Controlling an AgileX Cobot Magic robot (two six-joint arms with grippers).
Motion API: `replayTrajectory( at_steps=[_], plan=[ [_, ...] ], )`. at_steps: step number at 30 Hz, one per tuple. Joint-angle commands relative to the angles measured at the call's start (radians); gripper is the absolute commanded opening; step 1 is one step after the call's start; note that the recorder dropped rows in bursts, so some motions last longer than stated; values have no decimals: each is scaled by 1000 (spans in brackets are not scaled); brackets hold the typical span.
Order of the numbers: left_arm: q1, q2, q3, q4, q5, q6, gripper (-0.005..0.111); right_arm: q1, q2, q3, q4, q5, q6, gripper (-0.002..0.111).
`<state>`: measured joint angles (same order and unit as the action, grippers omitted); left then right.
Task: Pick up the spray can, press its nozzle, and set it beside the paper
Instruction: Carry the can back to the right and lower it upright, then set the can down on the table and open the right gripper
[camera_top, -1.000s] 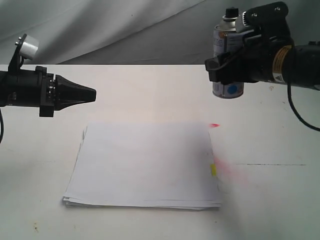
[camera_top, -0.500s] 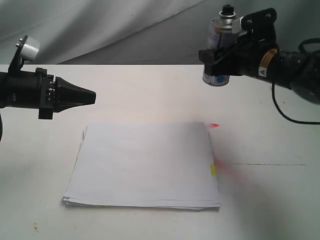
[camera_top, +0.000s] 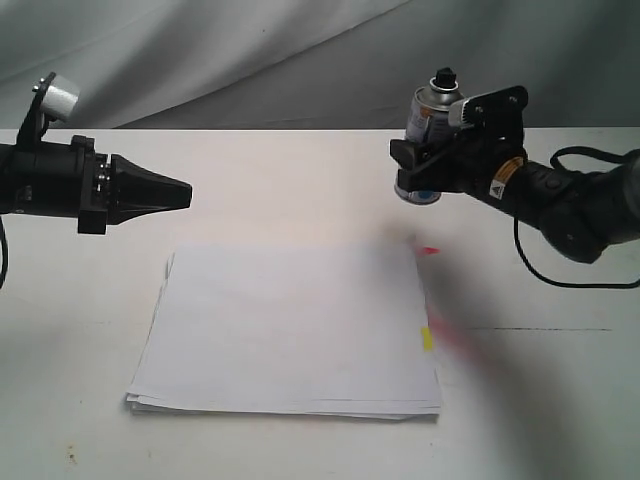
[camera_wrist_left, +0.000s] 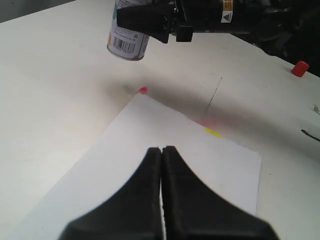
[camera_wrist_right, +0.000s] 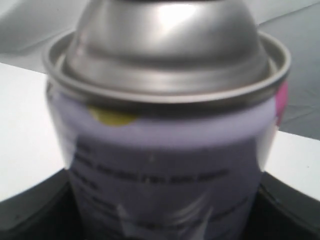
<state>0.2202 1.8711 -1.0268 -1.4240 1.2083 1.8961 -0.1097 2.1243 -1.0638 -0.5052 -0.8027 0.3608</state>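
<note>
The spray can (camera_top: 424, 112) hangs slightly tilted above the table, just beyond the far right corner of the paper (camera_top: 290, 330). My right gripper (camera_top: 424, 160) is shut on the can's body. The black nozzle (camera_top: 442, 77) sticks up free on top. In the right wrist view the can (camera_wrist_right: 165, 155) fills the frame and its silver dome and pale purple body show; the nozzle is cut off. The left wrist view shows the can's base (camera_wrist_left: 127, 44) in the air past the paper (camera_wrist_left: 210, 155). My left gripper (camera_top: 178, 190) is shut on nothing, hovering left of the paper (camera_wrist_left: 162, 149).
Red smears (camera_top: 455, 340) and a red spot (camera_top: 430, 250) mark the table by the paper's right edge, near its yellow mark (camera_top: 426, 340). A thin dark line (camera_top: 540, 329) runs to the right. A small red cap (camera_wrist_left: 300, 68) lies farther off. Grey cloth hangs behind.
My right gripper has carried the can left and down, from high at the back right toward the paper's far right corner, tilting it a little. The left arm has stayed still.
</note>
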Motion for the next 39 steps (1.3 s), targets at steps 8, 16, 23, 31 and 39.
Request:
replayTrajectory(
  at_steps=[8, 16, 23, 31, 39],
  plan=[
    [1, -11, 4, 4, 13, -13, 0, -9, 32, -9, 34, -32, -25, 0],
    [1, -11, 4, 4, 13, -13, 0, -9, 32, -9, 4, 57, -25, 0],
    [1, -11, 4, 4, 13, -13, 0, -9, 32, -9, -56, 66, -25, 0],
    [1, -11, 4, 4, 13, -13, 0, -9, 32, -9, -82, 123, -17, 0],
    [1, -11, 4, 4, 13, -13, 0, -9, 32, -9, -86, 134, -17, 0]
  ],
)
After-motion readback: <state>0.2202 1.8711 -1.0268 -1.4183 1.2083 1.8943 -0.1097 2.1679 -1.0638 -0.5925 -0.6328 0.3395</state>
